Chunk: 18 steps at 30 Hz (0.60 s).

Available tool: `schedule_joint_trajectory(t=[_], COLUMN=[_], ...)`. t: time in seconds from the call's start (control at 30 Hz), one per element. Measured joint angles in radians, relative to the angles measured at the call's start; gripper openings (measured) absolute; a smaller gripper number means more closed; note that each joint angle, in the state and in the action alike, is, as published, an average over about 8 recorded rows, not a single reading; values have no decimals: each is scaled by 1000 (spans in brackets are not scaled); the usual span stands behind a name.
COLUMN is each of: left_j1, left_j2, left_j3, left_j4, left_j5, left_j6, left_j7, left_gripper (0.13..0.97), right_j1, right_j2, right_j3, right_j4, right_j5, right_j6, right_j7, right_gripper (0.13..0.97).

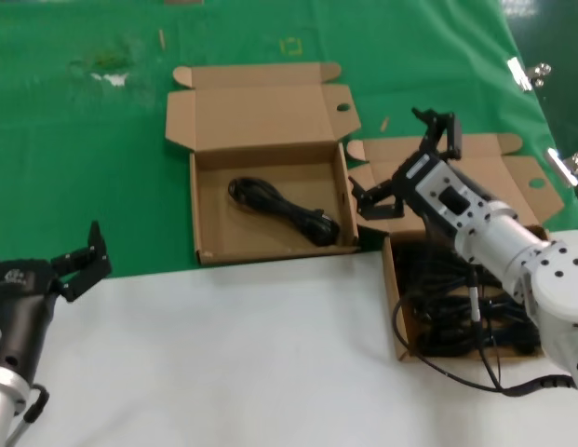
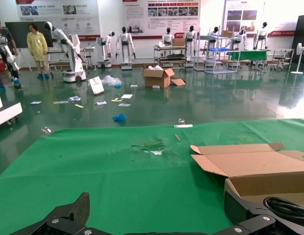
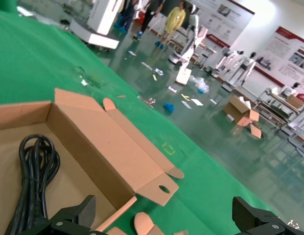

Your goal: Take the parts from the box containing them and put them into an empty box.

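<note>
You have one cord in the left box — several remain in the right box — right gripper wide open, empty, between boxes; left gripper open, parked.

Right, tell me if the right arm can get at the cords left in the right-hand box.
Probably yes. The right gripper hangs open above the box's far end, lid folded back, and the cord pile lies uncovered. Its own forearm covers part of the pile, so it would need to draw back first.

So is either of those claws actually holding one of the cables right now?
No. The right gripper hangs open and empty above the boxes; the left gripper is open too, off to the side. One cord lies in the left box.
</note>
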Motion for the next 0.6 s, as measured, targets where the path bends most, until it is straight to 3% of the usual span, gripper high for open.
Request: schedule_joint_trajectory(t=[0.6], left_j1=[0], left_j2=[0], left_j3=[0], left_j4=[0], left_j5=[0], left_j6=[0], left_j7=[0], left_gripper=[966], right_j1=[-113], right_j2=[-1], right_j3=[46], right_j4=[109], right_j5=[50], right_j6=[56], right_j7=[65], right_gripper=[966])
